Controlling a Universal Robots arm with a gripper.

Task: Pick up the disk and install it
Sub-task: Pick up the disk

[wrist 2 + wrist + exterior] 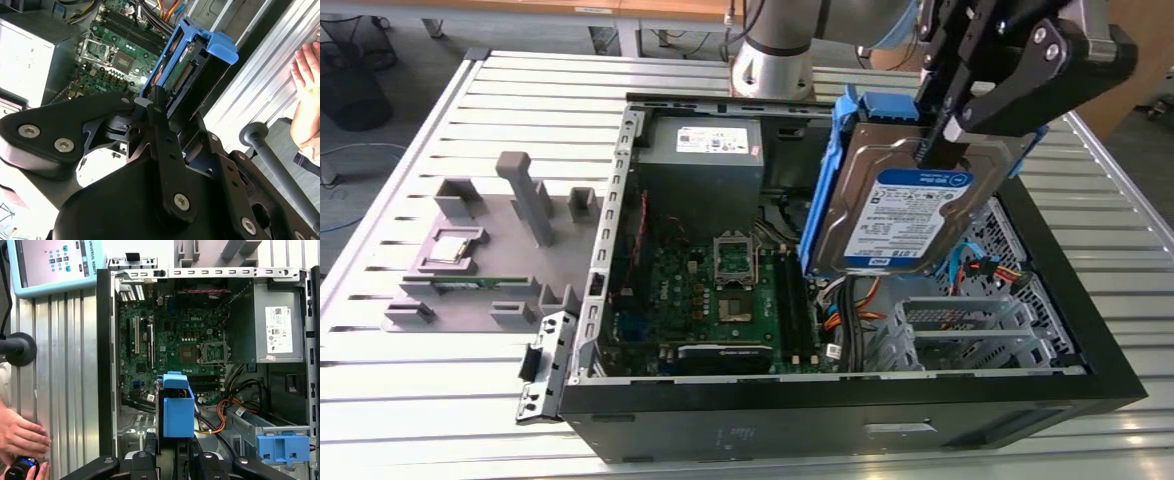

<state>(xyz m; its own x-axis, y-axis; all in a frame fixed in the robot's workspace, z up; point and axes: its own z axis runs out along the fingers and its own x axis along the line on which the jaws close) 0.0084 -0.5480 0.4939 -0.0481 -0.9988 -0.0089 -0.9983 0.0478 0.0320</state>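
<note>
My gripper (942, 138) is shut on the disk (901, 215), a silver hard drive with a white-and-blue label framed by a blue rail bracket. I hold it on edge, tilted, above the open computer case (854, 400), over its side at the exterior view's right. In the second wrist view the black fingers (159, 117) clamp the disk (186, 62) by its flat faces, with the motherboard (112, 52) beyond it. In the first wrist view the disk's blue bracket end (178, 409) hangs over the case interior, just beside the orange cables.
The case holds a grey power supply box (700, 150), a motherboard (720, 290) and a metal drive cage (961, 325) with a blue latch (282, 447). A grey fixture (494, 250) stands on the slatted table. A person's hand (20, 437) and a teach pendant (55, 262) lie beside the case.
</note>
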